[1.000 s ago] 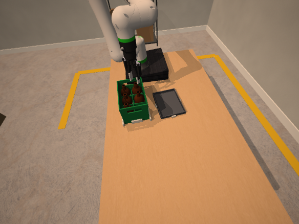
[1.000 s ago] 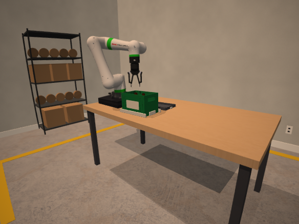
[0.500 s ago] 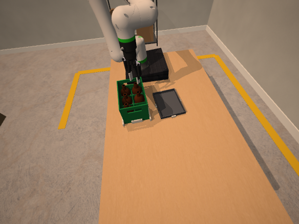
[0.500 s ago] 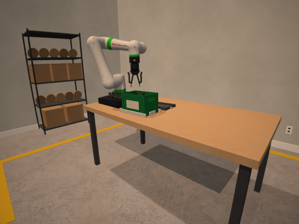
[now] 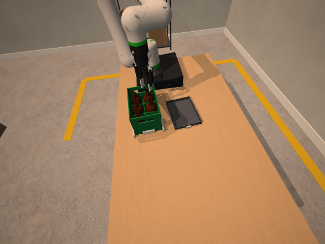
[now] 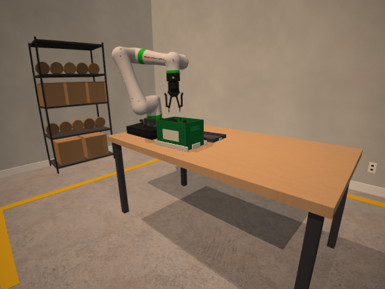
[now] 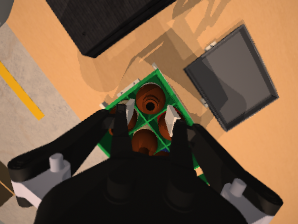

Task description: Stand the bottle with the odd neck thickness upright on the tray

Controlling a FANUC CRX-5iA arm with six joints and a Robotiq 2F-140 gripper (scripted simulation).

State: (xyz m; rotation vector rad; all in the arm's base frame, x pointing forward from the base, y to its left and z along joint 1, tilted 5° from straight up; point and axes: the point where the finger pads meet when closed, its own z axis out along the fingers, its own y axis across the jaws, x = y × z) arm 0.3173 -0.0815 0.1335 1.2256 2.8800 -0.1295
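Parted and empty, the black gripper's fingers [image 5: 142,83] [image 6: 180,109] hover above five brown bottles [image 5: 151,106] [image 6: 184,122] [image 7: 150,100] in a green plastic crate [image 5: 146,125] [image 6: 194,133] [image 7: 182,107]; the dark rectangular tray [image 5: 185,112] [image 6: 215,136] [image 7: 240,75] awaits its one.

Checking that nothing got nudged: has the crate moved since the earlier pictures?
No; the crate sits the same against the tray in the top view.
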